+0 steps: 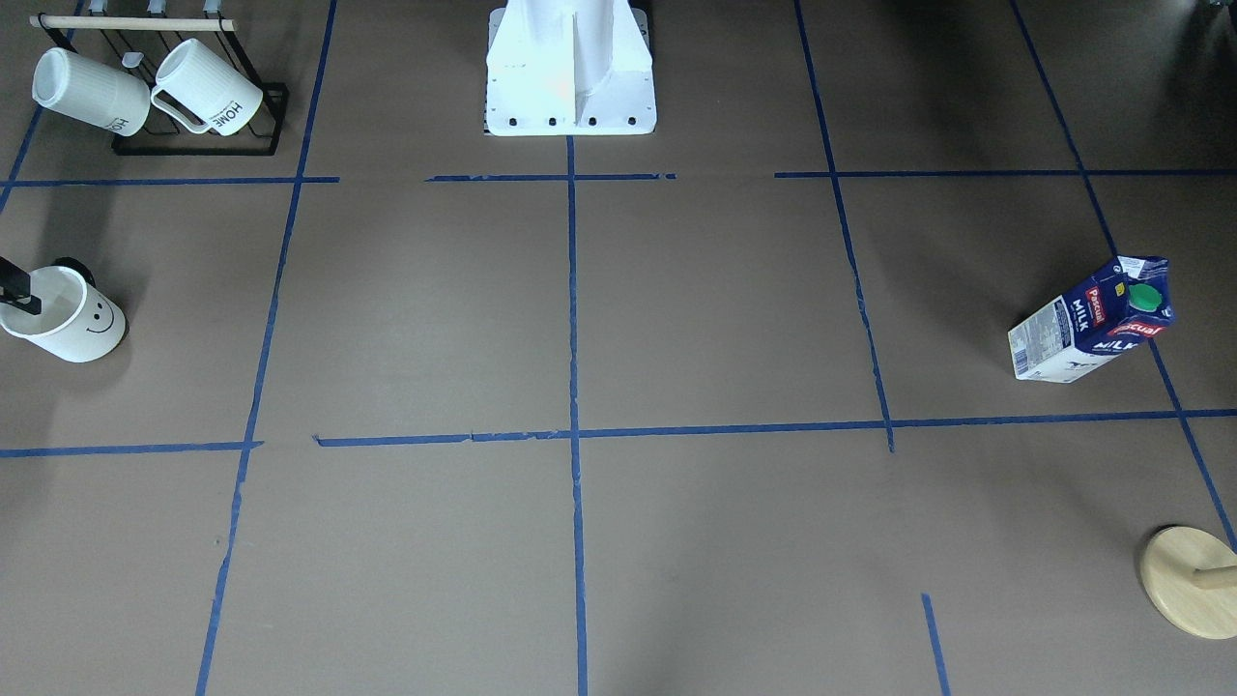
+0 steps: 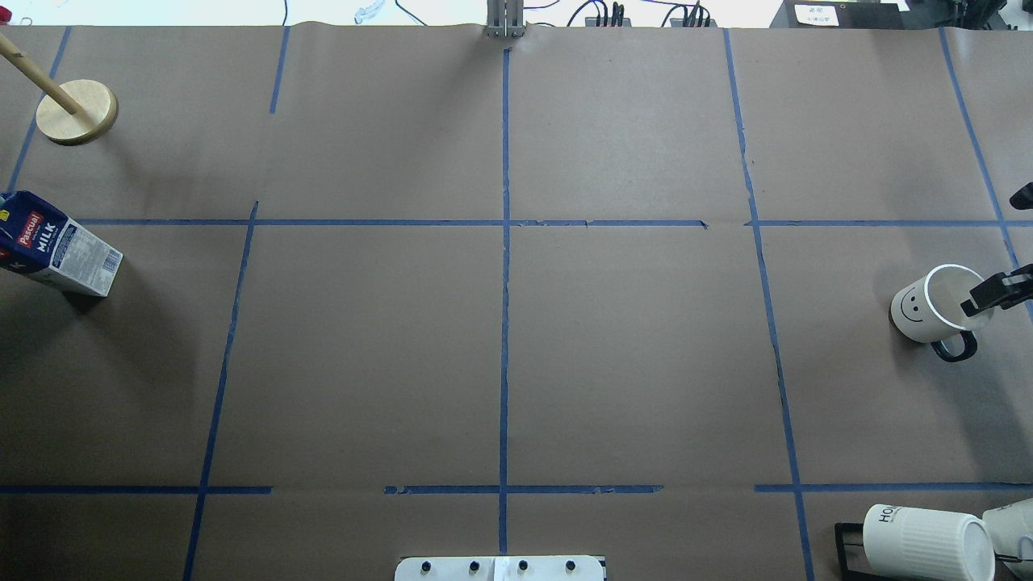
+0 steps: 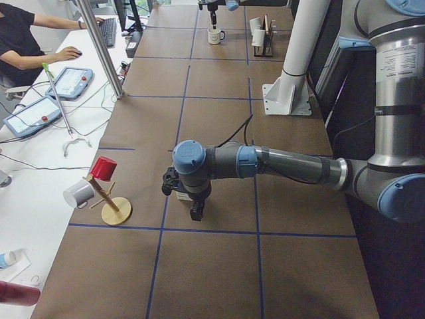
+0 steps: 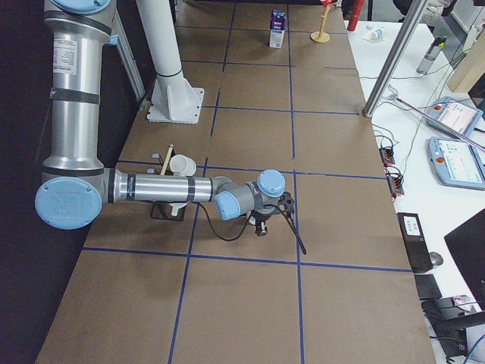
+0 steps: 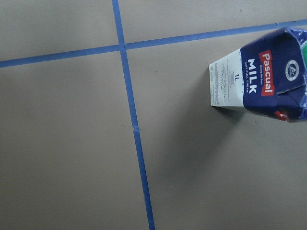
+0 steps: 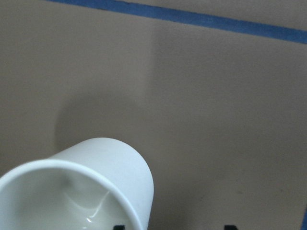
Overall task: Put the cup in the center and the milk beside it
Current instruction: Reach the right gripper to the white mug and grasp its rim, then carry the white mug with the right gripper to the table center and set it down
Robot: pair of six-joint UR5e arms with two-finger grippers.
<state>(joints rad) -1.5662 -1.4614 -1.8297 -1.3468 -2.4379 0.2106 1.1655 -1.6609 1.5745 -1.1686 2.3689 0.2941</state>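
Observation:
The cup stands upright at the table's end on my right side; it also shows in the overhead view and the right wrist view. My right gripper is open. One finger is inside the cup's rim and the other is outside its wall. The milk stands upright at the opposite end, also in the overhead view and the left wrist view. My left gripper hovers near it, and it is open. The center is bare.
A black rack holds two ribbed "HOME" mugs near the cup. A wooden stand sits past the milk. The white robot base is at the table's middle edge. An operator sits beside the table.

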